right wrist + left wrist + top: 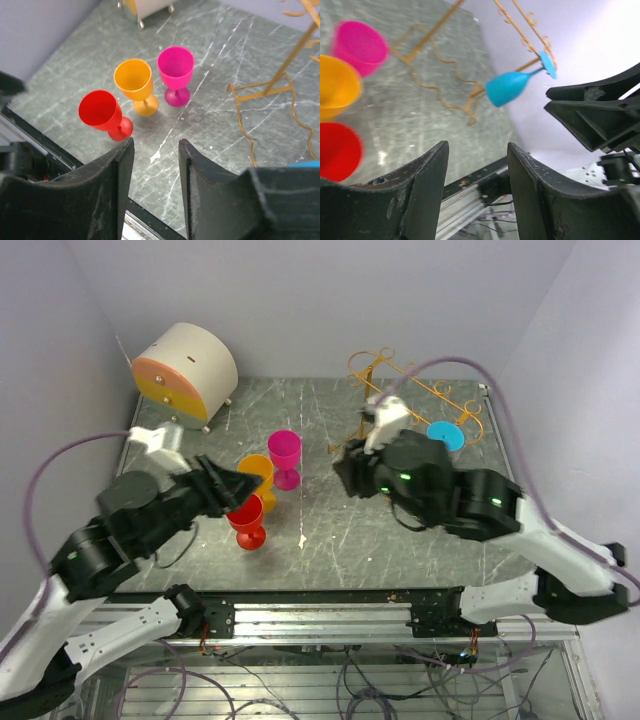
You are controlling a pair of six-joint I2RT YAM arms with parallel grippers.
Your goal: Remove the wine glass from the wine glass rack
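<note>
A blue wine glass (pixel 445 435) hangs upside down by its foot from the gold wire rack (pixel 420 385) at the back right. The left wrist view shows the glass (pixel 507 87) under the rack's rails (pixel 445 85). The right wrist view shows the rack's legs and base (pixel 270 90). My left gripper (pixel 240 485) is open and empty beside the three standing glasses, far from the rack. My right gripper (pixel 345 468) is open and empty in front of the rack, left of the blue glass. Both wrist views show nothing between the jaws of either the left gripper (pixel 477 150) or the right gripper (pixel 156 145).
A red glass (pixel 247 520), an orange glass (pixel 258 475) and a pink glass (pixel 285 455) stand upright left of centre. A round cream-and-orange drawer box (pixel 185 370) sits at the back left. Walls close in the table on three sides.
</note>
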